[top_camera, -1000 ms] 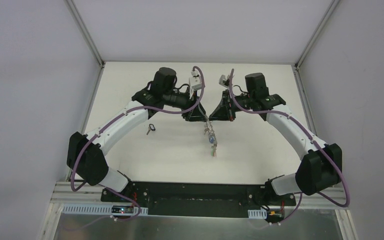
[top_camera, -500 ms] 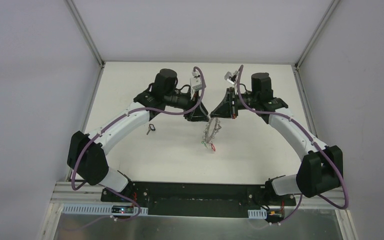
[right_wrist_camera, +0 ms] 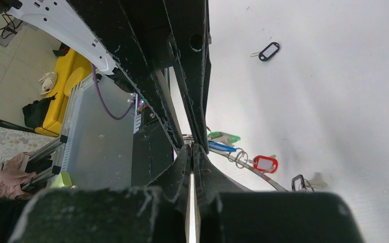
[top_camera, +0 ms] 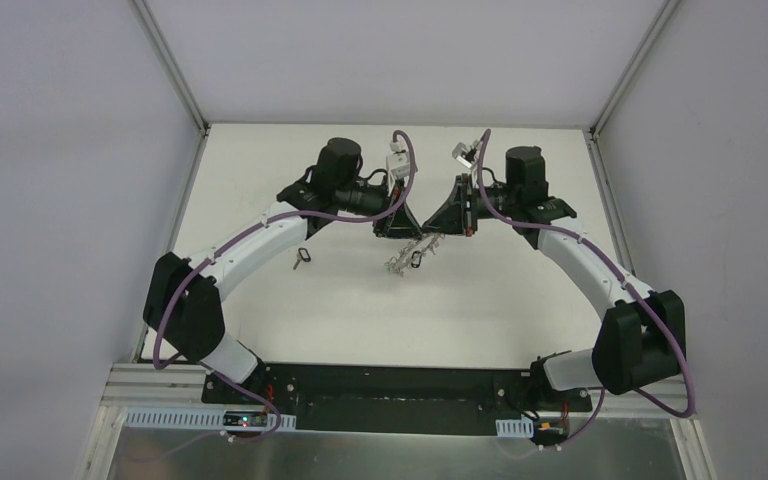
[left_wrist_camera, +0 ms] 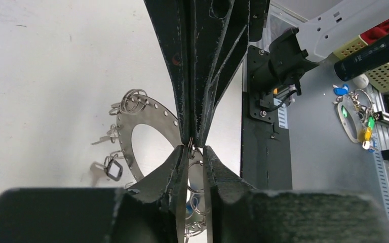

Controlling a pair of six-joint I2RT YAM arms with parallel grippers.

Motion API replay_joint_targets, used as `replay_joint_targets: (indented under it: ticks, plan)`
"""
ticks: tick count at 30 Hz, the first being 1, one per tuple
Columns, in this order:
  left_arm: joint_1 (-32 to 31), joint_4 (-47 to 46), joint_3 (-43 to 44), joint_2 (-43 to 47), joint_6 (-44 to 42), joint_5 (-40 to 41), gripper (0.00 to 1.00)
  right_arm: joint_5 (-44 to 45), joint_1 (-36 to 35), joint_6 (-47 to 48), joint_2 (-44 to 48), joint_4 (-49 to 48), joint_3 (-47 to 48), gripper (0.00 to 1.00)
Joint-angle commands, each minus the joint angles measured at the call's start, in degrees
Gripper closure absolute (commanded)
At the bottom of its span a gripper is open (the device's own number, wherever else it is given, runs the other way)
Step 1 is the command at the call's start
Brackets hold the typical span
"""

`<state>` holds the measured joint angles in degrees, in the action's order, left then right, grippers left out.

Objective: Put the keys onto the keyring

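A white table (top_camera: 260, 310) sits between pale grey walls (top_camera: 60, 150), aluminium posts (top_camera: 170, 65) rising at eleven and one o'clock, a black mounting plate (top_camera: 390, 385) and bare metal sheet (top_camera: 390, 450) at six o'clock.

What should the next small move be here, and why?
Probably finish closing the left gripper: its fingers straddle the keyring with a slim gap, while the right gripper is shut on it. A firm left hold would likely free the right to fetch the loose black-tagged key.
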<state>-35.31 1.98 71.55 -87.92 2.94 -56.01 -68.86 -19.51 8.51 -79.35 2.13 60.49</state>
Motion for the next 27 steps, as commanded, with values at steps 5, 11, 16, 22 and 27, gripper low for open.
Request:
replay_joint_targets:
  ticks: [5,11,16,22,27]
  plan:
    - [-0.5,-3.6,2.7,-0.5,1.9,-2.8,0.99,-2.8,0.4,-1.6,2.1,-4.4,-0.4,1.00]
    - [-0.5,-4.1,2.6,-0.3,3.4,-3.1,1.00,-2.1,0.6,-2.3,2.0,-4.7,-0.5,1.00]
    - [-0.5,-4.1,2.6,0.5,6.0,-1.7,1.00,-1.4,1.1,-3.1,2.2,-4.8,-0.3,0.95]
    - [-0.4,0.8,4.0,1.3,8.6,2.0,1.00,1.1,2.2,-3.9,3.0,-4.8,-0.3,0.71]
    - [-0.2,-0.6,3.1,2.3,13.0,4.0,1.00,2.6,3.7,-4.6,3.8,-4.7,0.1,0.61]
